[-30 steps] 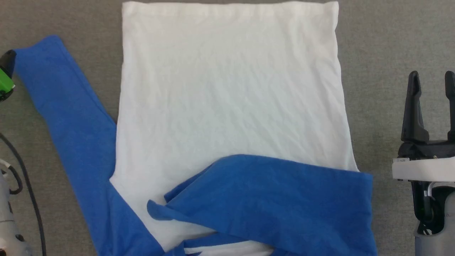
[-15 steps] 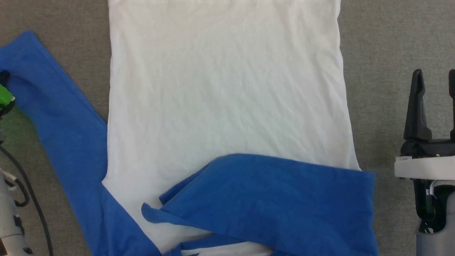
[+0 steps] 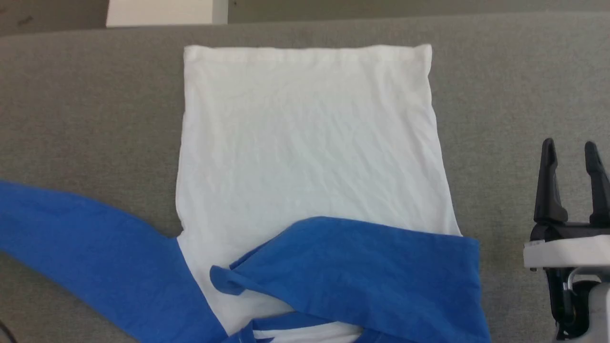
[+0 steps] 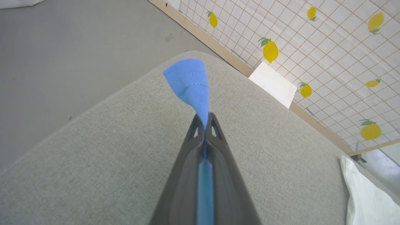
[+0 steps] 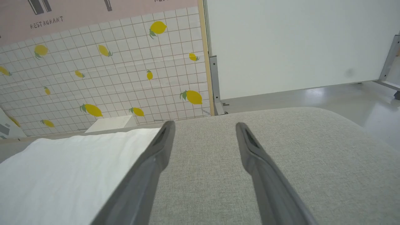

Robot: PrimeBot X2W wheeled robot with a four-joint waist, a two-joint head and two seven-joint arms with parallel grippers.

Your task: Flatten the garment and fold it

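The garment (image 3: 310, 143) lies on the grey padded table, its white body spread flat with the hem toward the far edge. One blue sleeve (image 3: 362, 271) is folded across the near part of the body. The other blue sleeve (image 3: 86, 252) stretches out to the left and runs off the frame. In the left wrist view my left gripper (image 4: 205, 120) is shut on that sleeve's cuff (image 4: 189, 82), which sticks up past the fingertips. My right gripper (image 3: 571, 155) stands open beside the garment's right edge, empty, with its fingers (image 5: 162, 140) over bare table.
The grey table (image 3: 95, 119) has bare surface on both sides of the garment and rounded corners. Beyond its far edge stand a lemon-patterned tiled wall (image 5: 109, 68), a white panel (image 5: 297, 43) and a small white box (image 3: 159, 12) on the floor.
My left gripper has shut on the left sleeve's cuff. That sleeve, which slanted up toward the far left, now lies lower and more sideways. The head camera has tilted, bringing the table's far edge into view.
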